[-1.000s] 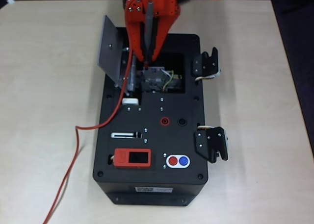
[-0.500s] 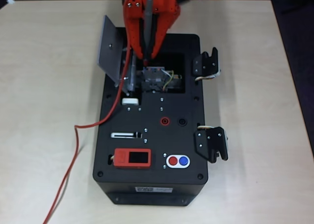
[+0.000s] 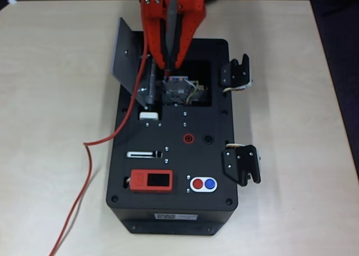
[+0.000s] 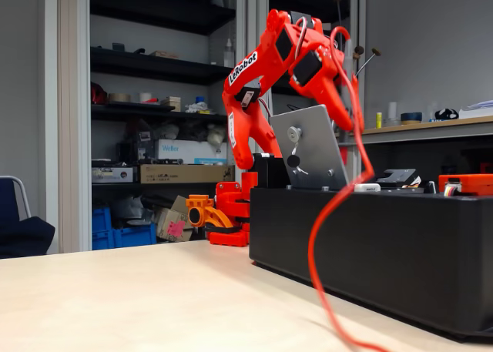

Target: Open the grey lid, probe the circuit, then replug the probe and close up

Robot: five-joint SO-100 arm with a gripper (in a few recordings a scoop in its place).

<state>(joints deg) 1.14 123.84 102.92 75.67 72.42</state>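
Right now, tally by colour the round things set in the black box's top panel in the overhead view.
Red round socket: 1
Black round socket: 1
Red round push button: 1
Blue round push button: 1
Total: 4

Behind the pale wooden table (image 4: 115, 290), dark shelving (image 4: 154, 67) holds boxes beside a grey wall (image 4: 431, 44).

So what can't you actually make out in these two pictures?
- Probe tip: overhead view, the orange jaws cover where it meets the circuit, so contact cannot be told.
- Circuit parts: overhead view, too small and shadowed in the opening.
- Box top: fixed view, seen edge-on, so the opening is hidden behind the raised lid.
- Red cable: fixed view, blurred; overhead view, cut off at the bottom edge.
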